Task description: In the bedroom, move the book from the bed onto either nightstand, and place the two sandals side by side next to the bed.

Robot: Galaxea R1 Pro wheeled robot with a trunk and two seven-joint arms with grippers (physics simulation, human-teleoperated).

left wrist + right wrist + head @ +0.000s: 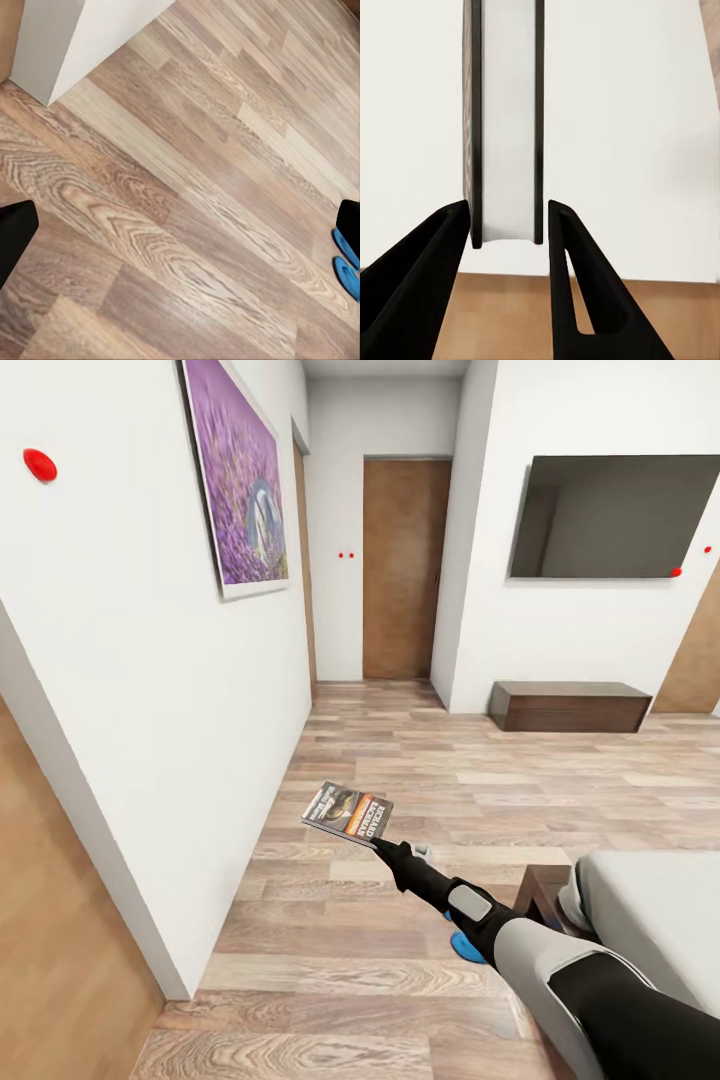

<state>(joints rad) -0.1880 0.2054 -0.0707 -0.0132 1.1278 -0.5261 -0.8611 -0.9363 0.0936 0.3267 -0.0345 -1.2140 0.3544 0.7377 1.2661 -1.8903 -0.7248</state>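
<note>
My right gripper (385, 847) reaches forward over the wood floor and is shut on the book (348, 812), which it holds flat by one edge. In the right wrist view the two black fingers (442, 247) press both covers of the book (508, 112), seen edge-on against a white wall. Two blue sandals lie on the floor under my right forearm. The left wrist view shows the two sandals (346, 259) together on the planks. My left gripper (184, 214) is open, with bare floor between its fingers. The bed (650, 920) with its grey mattress fills the lower right corner.
A white wall corner (170, 860) stands close on my left, with a purple picture (240, 480). Ahead, a hallway ends at a brown door (403, 570). A wall TV (610, 515) hangs over a low dark bench (570, 707) at the right.
</note>
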